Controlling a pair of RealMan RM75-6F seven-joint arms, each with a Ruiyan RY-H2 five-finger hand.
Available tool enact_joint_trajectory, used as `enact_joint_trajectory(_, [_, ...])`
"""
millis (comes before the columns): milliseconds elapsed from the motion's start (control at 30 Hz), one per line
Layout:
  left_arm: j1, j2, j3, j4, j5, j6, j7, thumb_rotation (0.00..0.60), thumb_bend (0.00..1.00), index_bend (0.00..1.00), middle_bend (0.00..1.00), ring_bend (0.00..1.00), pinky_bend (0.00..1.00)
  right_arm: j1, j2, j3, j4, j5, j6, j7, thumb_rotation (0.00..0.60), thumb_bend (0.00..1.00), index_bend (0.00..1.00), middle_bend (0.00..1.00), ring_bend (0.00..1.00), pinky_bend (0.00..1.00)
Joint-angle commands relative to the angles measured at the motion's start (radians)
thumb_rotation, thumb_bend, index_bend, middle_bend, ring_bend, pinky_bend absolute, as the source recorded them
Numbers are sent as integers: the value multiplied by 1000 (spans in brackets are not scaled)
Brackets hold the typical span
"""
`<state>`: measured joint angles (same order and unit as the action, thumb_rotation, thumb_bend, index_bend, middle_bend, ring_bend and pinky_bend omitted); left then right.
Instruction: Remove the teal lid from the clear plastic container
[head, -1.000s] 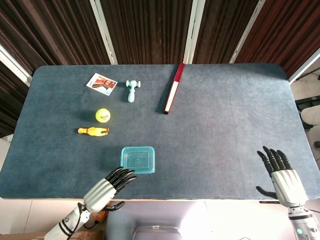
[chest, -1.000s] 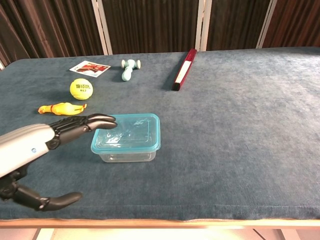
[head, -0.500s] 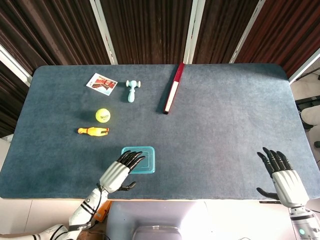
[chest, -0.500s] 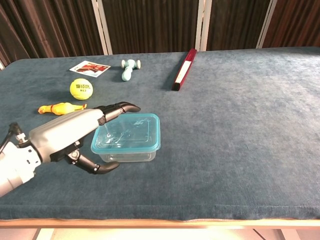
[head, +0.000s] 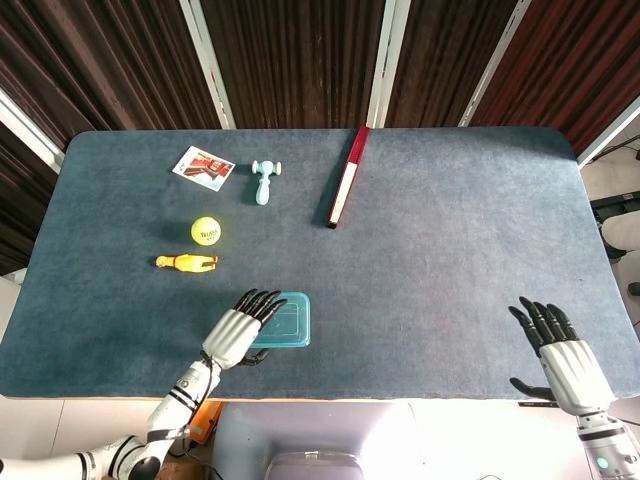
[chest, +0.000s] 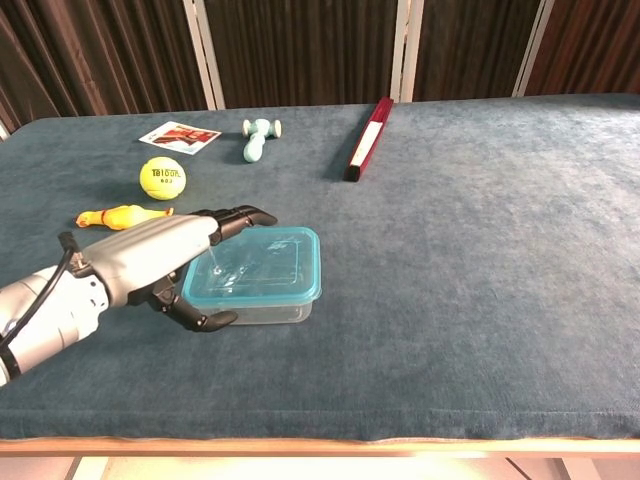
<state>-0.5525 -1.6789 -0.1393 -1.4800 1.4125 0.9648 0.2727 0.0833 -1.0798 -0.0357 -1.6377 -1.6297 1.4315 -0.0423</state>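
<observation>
**Left hand moving in on the lid**

The left hand (chest: 165, 262) is now lying over the near-left part of the lid (chest: 262, 265), fingers spread, thumb beside the container (chest: 265, 310). The right hand (head: 562, 352) is hovering open, well apart.

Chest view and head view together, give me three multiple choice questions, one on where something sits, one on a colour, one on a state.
1. What lies nearest the tennis ball?
A. rubber chicken
B. red box
C. right hand

2. What colour is the lid?
A. red
B. teal
C. yellow

3. Where is the lid?
A. on the container
B. flat on the table
C. lifted in the left hand

Key: 1 A, the chicken lies just in front of the ball. 2 B, its rim is teal. 3 A, it sits level on the clear container with the left hand at its edge.
</observation>
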Motion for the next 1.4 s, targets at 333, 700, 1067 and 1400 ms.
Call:
enact_joint_trajectory(333, [-67, 61, -29, -71, -149, -106, 16, 600, 282, 0, 0, 0, 0, 5, 2, -3, -6, 5, -13, -6, 600, 187, 0, 0, 0, 0])
enact_joint_trajectory(700, [-110, 61, -31, -59, -209, -125, 1, 600, 285, 0, 0, 0, 0, 5, 3, -3, -9, 6, -14, -10, 600, 186, 0, 0, 0, 0])
enact_joint_trajectory(1067, [-143, 71, -28, -49, -282, -140, 9, 600, 291, 0, 0, 0, 42, 8, 1, -4, -8, 7, -19, -13, 600, 187, 0, 0, 0, 0])
enact_joint_trajectory(1400, [-151, 54, -4, -12, -279, -140, -39, 600, 299, 0, 428, 359, 422, 8, -4, -8, -9, 1, -20, -27, 600, 187, 0, 0, 0, 0])
